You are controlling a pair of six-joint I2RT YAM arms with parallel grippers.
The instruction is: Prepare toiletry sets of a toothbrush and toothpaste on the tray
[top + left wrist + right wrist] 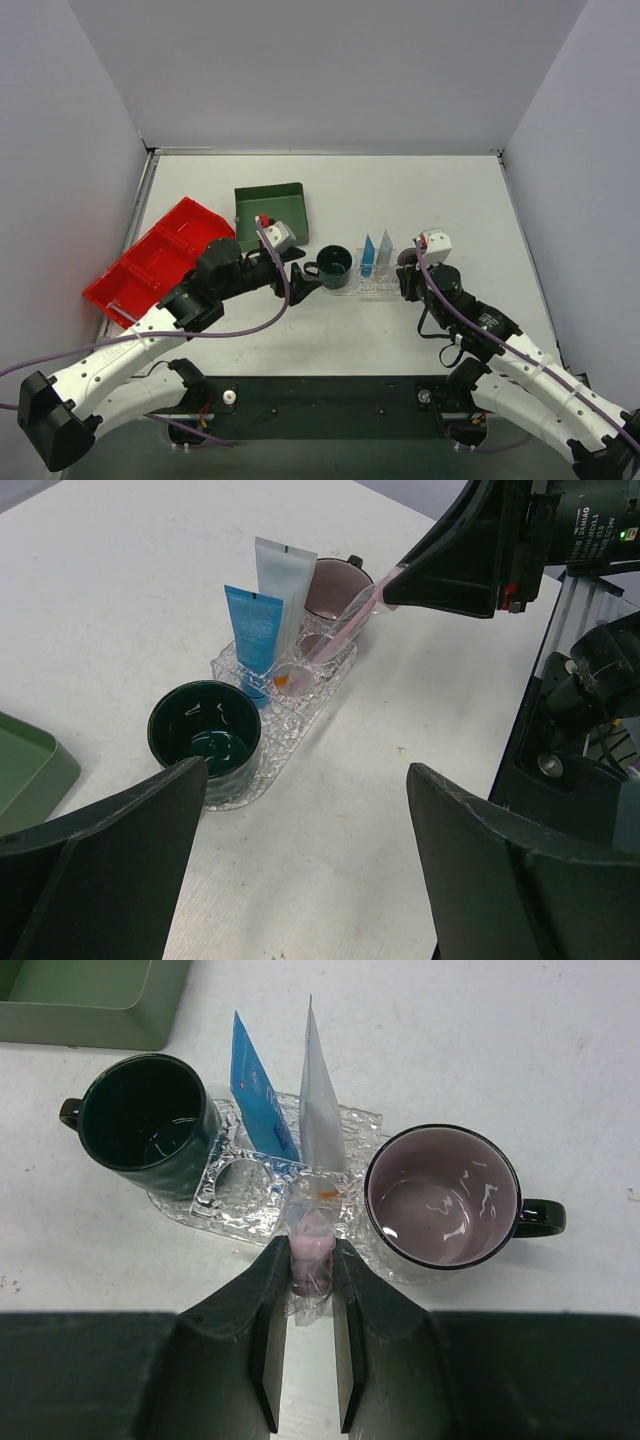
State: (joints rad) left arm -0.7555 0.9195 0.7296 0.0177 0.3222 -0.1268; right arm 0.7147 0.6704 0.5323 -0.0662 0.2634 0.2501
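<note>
While the right fingers (262, 1340) are clamped on one toothbrush (310, 1245), a pinkish stick in clear wrap, its far end slants down to the near edge of the tray (250, 1195) at the middle of the right wrist view. I cannot tell whether the tip touches the tray. It is the only toothbrush I can count.

One tray lies on the white bench (330, 190), just below the centre of the top view. Two toothpaste tubes stand upright on it side by side: a blue tube (255, 1090) on the left and a paler tube (318, 1100) just to its right.

Two mugs stand at the tray's ends. A dark green mug (145, 1120) sits on the left end and a pink-lined mug (440, 1195) at the right end.

At the bottom of the left wrist view, the left fingers (100, 860) are spread wide and hold nothing. In the top view they are just left of the dark green mug.

One red bin (150, 265) with two compartments lies at the left of the top view. One dark green box (270, 212) sits above and left of the tray.
</note>
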